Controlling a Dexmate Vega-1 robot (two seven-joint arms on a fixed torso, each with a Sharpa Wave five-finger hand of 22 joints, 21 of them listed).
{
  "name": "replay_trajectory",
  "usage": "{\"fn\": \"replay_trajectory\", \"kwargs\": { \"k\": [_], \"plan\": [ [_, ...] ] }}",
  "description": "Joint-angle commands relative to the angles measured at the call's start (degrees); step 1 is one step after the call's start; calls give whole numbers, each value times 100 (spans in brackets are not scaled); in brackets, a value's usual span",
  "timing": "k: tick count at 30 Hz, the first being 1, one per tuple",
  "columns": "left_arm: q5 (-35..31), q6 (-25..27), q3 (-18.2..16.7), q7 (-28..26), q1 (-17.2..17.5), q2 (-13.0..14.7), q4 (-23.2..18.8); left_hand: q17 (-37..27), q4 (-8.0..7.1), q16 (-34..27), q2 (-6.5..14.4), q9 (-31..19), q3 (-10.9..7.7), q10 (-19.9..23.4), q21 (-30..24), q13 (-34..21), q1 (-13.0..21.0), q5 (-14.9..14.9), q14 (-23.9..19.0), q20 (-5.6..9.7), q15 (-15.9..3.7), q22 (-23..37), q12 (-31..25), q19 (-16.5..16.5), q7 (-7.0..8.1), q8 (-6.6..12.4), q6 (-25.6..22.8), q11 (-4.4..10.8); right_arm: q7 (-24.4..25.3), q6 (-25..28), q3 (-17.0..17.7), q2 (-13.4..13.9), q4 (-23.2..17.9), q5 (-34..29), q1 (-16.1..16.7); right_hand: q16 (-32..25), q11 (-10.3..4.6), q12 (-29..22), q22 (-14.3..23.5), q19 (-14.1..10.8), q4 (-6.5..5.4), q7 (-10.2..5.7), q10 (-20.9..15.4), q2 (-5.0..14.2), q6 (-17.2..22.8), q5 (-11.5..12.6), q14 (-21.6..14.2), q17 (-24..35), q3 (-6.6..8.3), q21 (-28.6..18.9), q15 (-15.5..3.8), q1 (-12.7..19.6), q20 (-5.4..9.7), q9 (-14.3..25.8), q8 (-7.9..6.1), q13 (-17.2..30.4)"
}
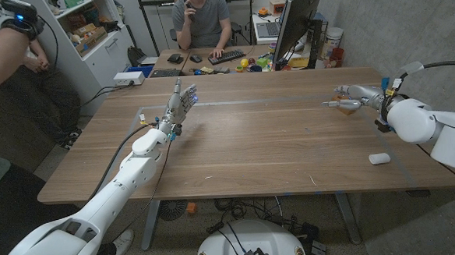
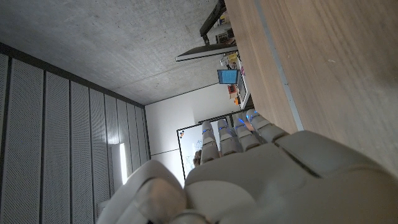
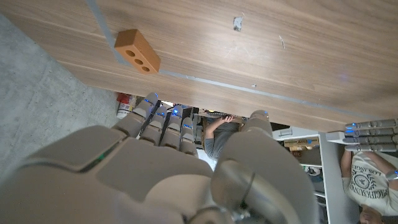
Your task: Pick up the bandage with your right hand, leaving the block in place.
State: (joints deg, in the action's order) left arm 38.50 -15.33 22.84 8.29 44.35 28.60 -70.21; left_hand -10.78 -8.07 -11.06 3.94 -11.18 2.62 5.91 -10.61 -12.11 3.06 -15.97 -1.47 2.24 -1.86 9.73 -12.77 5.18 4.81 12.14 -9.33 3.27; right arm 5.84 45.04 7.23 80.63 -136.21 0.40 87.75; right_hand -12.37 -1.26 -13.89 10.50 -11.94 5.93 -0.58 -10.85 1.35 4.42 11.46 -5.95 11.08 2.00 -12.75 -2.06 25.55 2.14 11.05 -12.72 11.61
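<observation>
closest in, left arm [image 1: 129, 176] slanting up from the near left corner, left hand [image 1: 181, 99] raised over the far left of the surface [image 1: 259, 141], fingers spread and pointing up, nothing in it. parked, by the look of it, and well apart from the work.

over on the far right, right hand [image 1: 356, 97] reaching leftward, fingers loosely extended and apart, holding nothing. just past its fingertips in the right wrist view, block [image 3: 138, 51]: orange, brick-shaped, holes along one long face, lying by a pale tape line [image 3: 249, 90], untouched as far as can be told.

bandage [image 1: 380, 158]: small white piece lying on the near right of the surface, close to the right edge, nearer than the right hand and just beside the right forearm.

judged step: approach not yet begun on the right target; hand is out by the block, not the bandage. next move calls for drawing the hand back toward the near side, away from the block, then turning it down over the bandage and closing from above.

little margin there: right edge close by, near edge not far, so a sideways nudge could push the bandage off. plenty of open wood across the middle for pulling back or swinging wide.
</observation>
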Motion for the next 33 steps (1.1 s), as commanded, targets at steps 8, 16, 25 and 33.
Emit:
{"fn": "replay_trajectory", "kwargs": {
  "k": [8,16,25,33],
  "plan": [
    [-51,121,60,18,-25,44,-71,-15,-9,-33,63,-19,52,43,-35,-33,-4,-49,-32,108,-312,22,-30,65,2,32,-52,23,-1335,1047,-87,568,-255,-1936,704,19,-157,-3,21,-150,116,-156,-37,40,151,65,-33,28,55,-62,-479,221,35,48,-33,33],
    [-71,161,72,-16,-5,67,-133,-15,-10,-34,65,-18,59,39,-37,-34,-5,-50,-36,110,-313,22,-25,73,-6,35,-72,24,-2001,745,224,351,-65,-2532,1120,20,-223,-10,24,-163,189,-189,-47,66,106,103,-59,29,109,-51,-543,392,129,56,-14,41],
    [-96,228,84,-67,33,111,-229,-15,-11,-33,66,-17,67,46,-37,-35,-5,-52,-37,118,-314,22,-24,74,-9,33,-83,28,-2904,323,497,77,75,-3396,1412,35,-319,-31,27,-179,269,-269,-86,106,111,149,-58,27,184,-41,-610,616,164,66,-14,49],
    [-106,271,91,-100,47,128,-268,-15,-13,-34,67,-16,76,61,-40,-36,-7,-54,-41,119,-321,22,-27,85,-12,36,-109,11,-3954,-313,823,-281,209,-4251,1634,101,-386,-22,28,-115,362,-357,-49,123,-30,216,78,22,285,7,-657,969,193,78,37,57]
  ]
}}
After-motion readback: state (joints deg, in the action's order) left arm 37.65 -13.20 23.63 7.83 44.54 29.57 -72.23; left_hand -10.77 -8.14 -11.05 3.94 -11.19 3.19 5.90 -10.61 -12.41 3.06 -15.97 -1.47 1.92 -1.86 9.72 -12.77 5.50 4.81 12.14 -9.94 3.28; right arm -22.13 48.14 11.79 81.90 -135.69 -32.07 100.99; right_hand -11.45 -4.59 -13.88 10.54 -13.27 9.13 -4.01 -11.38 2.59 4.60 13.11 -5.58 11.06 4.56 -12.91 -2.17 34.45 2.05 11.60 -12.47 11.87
